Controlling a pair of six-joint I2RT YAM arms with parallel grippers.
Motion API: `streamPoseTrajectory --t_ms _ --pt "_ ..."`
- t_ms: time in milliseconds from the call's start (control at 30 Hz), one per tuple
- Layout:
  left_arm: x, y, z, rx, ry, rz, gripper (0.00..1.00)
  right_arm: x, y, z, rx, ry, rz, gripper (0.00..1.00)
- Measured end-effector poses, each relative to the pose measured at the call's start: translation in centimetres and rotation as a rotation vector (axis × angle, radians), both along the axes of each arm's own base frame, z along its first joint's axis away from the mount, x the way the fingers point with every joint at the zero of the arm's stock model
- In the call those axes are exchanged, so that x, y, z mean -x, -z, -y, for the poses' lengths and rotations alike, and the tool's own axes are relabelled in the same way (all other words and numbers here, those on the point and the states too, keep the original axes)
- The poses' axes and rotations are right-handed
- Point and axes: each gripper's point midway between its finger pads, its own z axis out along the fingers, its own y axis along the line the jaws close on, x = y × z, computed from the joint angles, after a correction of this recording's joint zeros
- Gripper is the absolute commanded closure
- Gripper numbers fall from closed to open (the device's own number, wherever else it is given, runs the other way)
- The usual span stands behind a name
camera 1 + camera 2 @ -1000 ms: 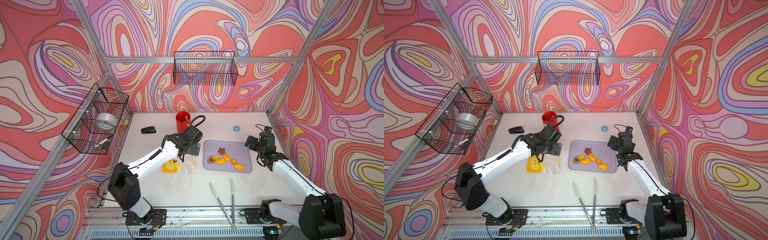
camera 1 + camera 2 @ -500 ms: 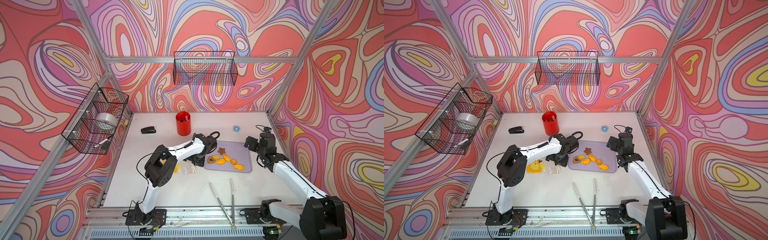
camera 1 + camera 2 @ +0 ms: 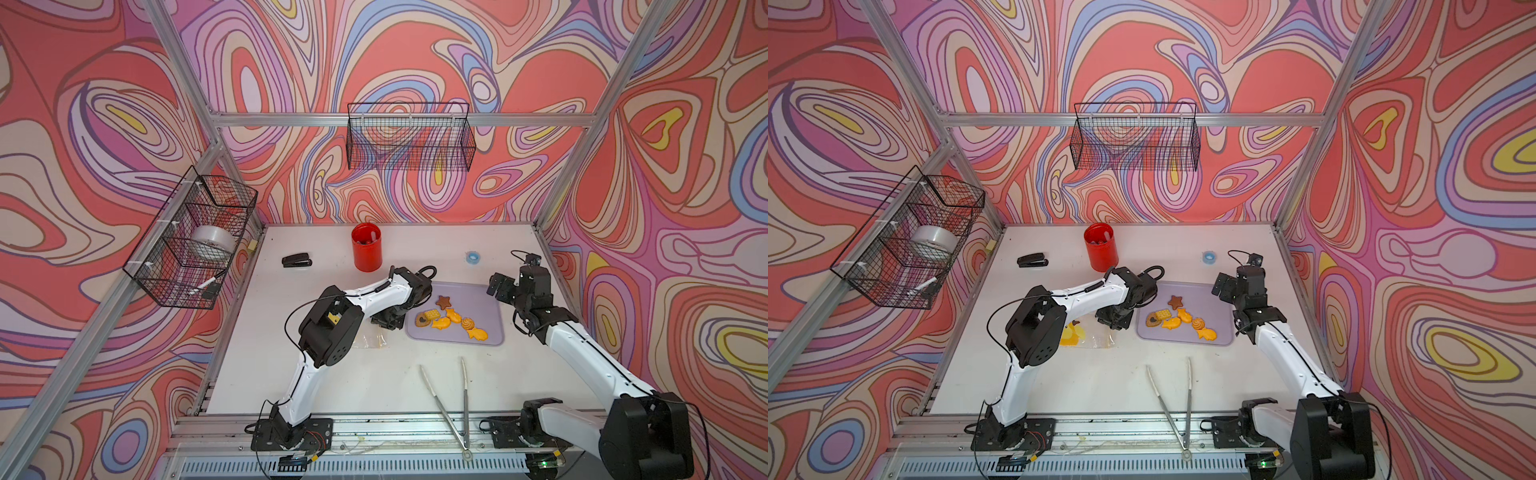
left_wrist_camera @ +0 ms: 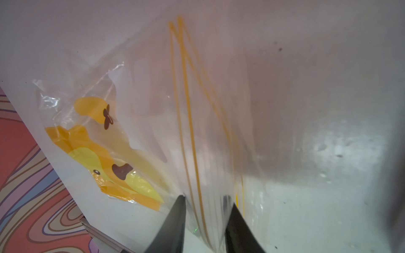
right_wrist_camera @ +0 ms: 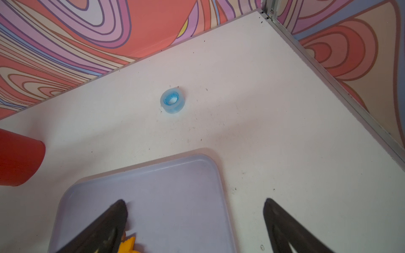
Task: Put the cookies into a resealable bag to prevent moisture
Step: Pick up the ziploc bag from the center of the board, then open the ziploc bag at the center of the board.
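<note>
- Jaws of the left gripper stand close together at the mouth of the resealable bag. Its orange zip lines run between the two dark fingers; whether the film is pinched cannot be told.
- Only the left wrist view shows that meeting point. In both top views the wrist hides the fingertips.
- In a top view the bag's yellow cartoon print shows beside the left arm's elbow. In a top view the elbow covers it and just a clear corner appears.
- Cookies lie across the left, middle and front right of the lilac tray, with the brown star at the back. The tray sits just right of the bag.
- The right wrist view brings up the blue tape roll beyond the tray and the side of the red cup.
- The white tabletop is specked with dark marks. It also carries a black stapler at the back left and metal tongs near the front edge.
- Swirled pink, red and lilac walls enclose the cell. A wire basket hangs at the back, and another on the left holds a grey tape roll.
- The right gripper hovers over the tray's far right corner, jaws spread wide and holding nothing.
</note>
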Motion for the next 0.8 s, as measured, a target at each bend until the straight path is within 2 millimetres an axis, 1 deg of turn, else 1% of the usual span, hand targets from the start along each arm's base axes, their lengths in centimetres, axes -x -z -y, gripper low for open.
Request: streamPoseTrajectory --t_ms 33,67,100,167,300,367,433,500,567,667,733,800 --pt "0.0 0.2 -0.3 -0.003 -0.007 -0.006 0.97 0.0 0.0 -0.2 -0.004 -0.011 -0.001 0.03" --pt "0.0 0.4 -0.5 0.0 -0.013 -0.008 1.0 0.0 0.0 -0.5 -0.01 -0.027 -0.002 0.05" --pt "-0.1 0.6 -0.5 0.008 -0.019 -0.008 1.0 0.0 0.1 -0.9 -0.019 -0.048 -0.004 0.08" --pt "-0.2 0.7 -0.6 0.028 -0.027 -0.006 1.0 0.0 0.1 -2.2 -0.054 -0.108 -0.007 0.1" --pt "-0.3 0.0 -0.3 0.104 -0.023 0.015 1.0 -0.1 -0.2 -5.6 -0.164 -0.27 -0.018 0.13" --pt "-0.3 -0.9 0.2 0.169 -0.012 0.027 1.0 -0.2 -0.6 -7.5 -0.219 -0.35 -0.026 0.14" --pt "-0.4 -2.3 0.8 0.248 0.004 0.049 1.0 0.0 -1.2 -9.7 -0.269 -0.429 -0.038 0.13" --pt "-0.5 -4.2 1.8 0.342 0.029 0.081 1.0 0.4 -1.8 -12.4 -0.32 -0.518 -0.05 0.14" --pt "-0.8 -6.1 2.6 0.426 0.05 0.118 1.0 0.8 -1.8 -14.7 -0.366 -0.584 -0.073 0.17" --pt "-1.0 -8.2 3.6 0.525 0.073 0.154 1.0 1.7 -0.7 -18.4 -0.418 -0.663 -0.138 0.21" --pt "-1.1 -8.9 4.1 0.563 0.081 0.16 1.0 2.5 0.5 -20.7 -0.44 -0.7 -0.192 0.22" --pt "-1.0 -8.9 4.4 0.584 0.083 0.156 1.0 3.2 1.7 -22.9 -0.456 -0.733 -0.239 0.22"
